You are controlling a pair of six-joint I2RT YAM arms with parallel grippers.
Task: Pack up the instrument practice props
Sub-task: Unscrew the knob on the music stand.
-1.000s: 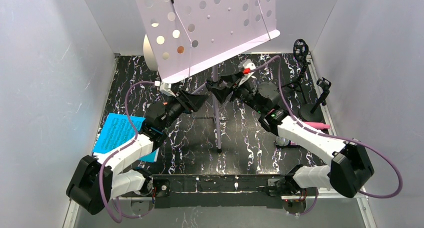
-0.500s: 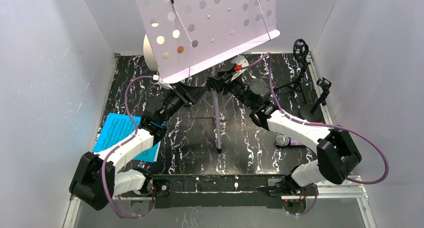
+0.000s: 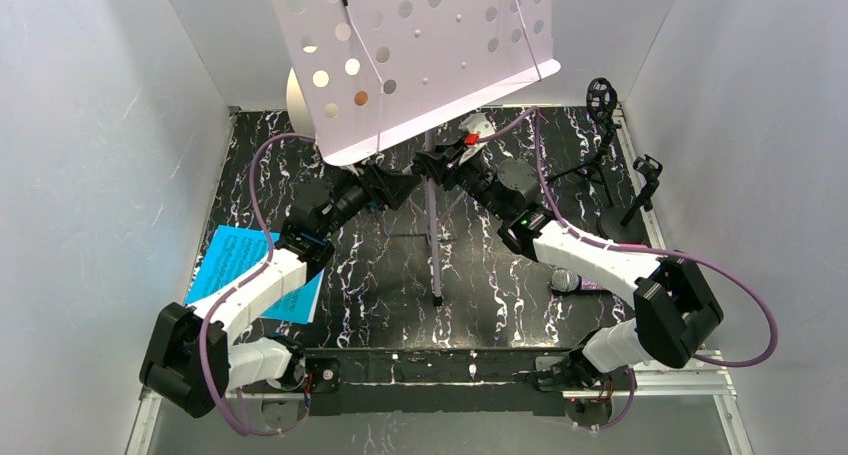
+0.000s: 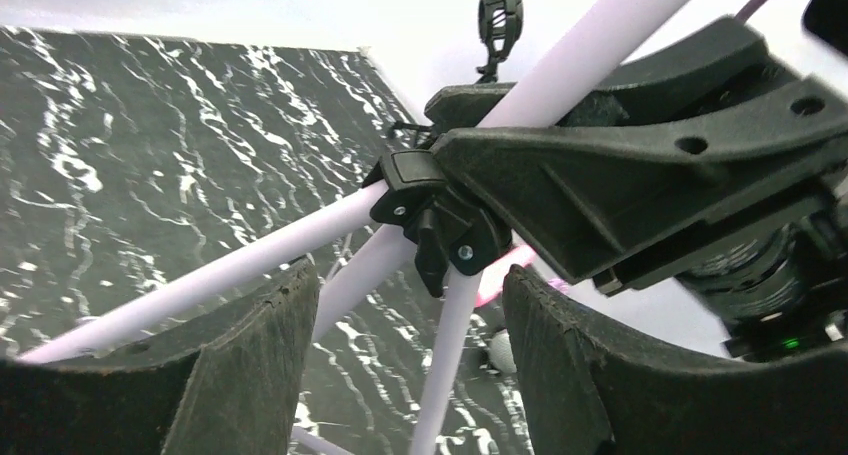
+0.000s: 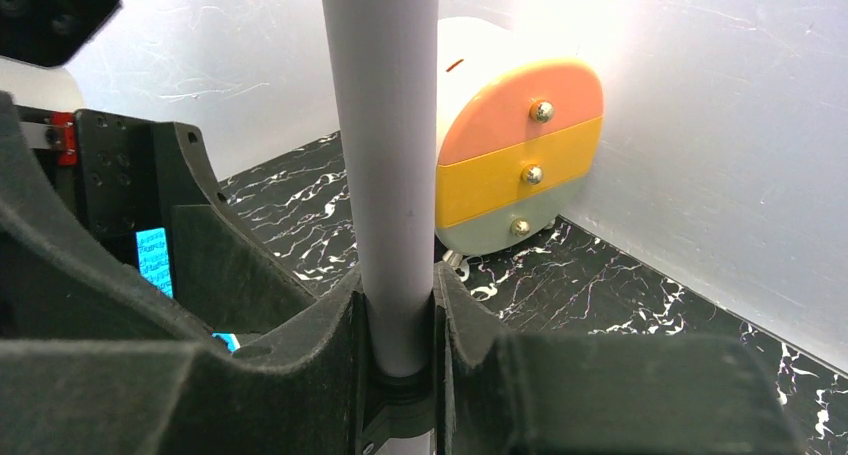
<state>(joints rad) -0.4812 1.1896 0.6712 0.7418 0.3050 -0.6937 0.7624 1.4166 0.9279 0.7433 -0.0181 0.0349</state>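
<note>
a lilac music rack (image 3: 420, 45) stands near the middle of a black marbled table (image 3: 370, 295). its perforated tray is tilted and fills the top of the overhead view, and its thin pole (image 3: 432, 240) runs down to tripod legs. the right gripper (image 3: 432, 167) reaches in from the right and is clamped on the pole just under the tray. in the right wrist view its fingers (image 5: 330, 355) press against both sides of the pale tube. the left gripper (image 3: 402, 187) sits just left of the pole, facing the right one, with its jaws spread wide and nothing held. in the left wrist view its fingers (image 4: 250, 375) stand apart at the bottom of the frame. between and beyond them is the black hub (image 4: 435, 215) where the lilac legs meet; whether a leg touches either finger cannot be told. blue sheet-music pages (image 3: 235, 265) lie flat at the left of the table, partly under the left arm. a glittery microphone (image 3: 570, 282) with a silver head lies beside the right forearm, partly hidden. a thin black mic tripod (image 3: 601, 100) and a black stand with a round, flat base stand by the right wall. a cream drum (image 5: 510, 155) sits against the back wall behind the rack, its face banded peach, orange and pale grey-green.
</note>
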